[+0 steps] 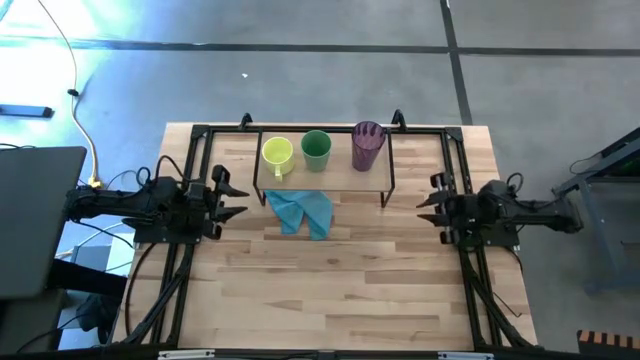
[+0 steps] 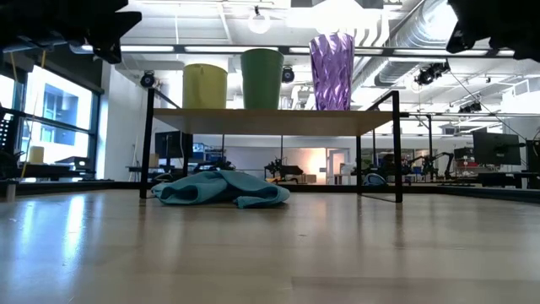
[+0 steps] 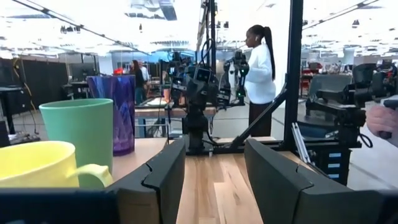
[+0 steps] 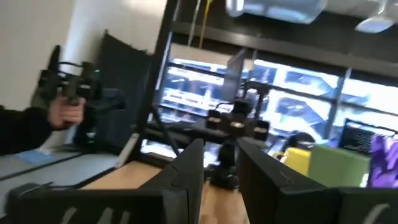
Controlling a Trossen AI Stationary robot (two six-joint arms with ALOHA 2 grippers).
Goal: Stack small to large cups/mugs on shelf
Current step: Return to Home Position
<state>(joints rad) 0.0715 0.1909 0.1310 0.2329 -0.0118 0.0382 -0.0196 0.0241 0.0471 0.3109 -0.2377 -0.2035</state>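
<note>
Saw handled yellow-green mug [image 1: 277, 154], green cup [image 1: 316, 148] and ribbed purple tumbler [image 1: 367, 145] lined along the shelf [image 1: 345, 172]. Found left hand [image 1: 232, 196] and right hand [image 1: 428, 203] empty, fingers parted, at opposite table [image 1: 340, 290] sides.

Shelf [image 1: 340, 178]: stands on the counter [image 1: 340, 290], at its far middle.
On shelf, one row, all upright:
- mug with handle [image 1: 277, 154], at the shelf's left end;
- mid-sized cup [image 1: 316, 148], just right of the mug;
- tall tumbler [image 1: 366, 145], right of the cup, near the shelf's right end.

Cloth [image 1: 303, 211]: on the counter, before the shelf's left half, its far edge under the shelf front.
Left gripper [image 1: 235, 198]: left of the shelf, apart from it.
Right gripper [image 1: 425, 200]: right of the shelf, apart from it.
</note>
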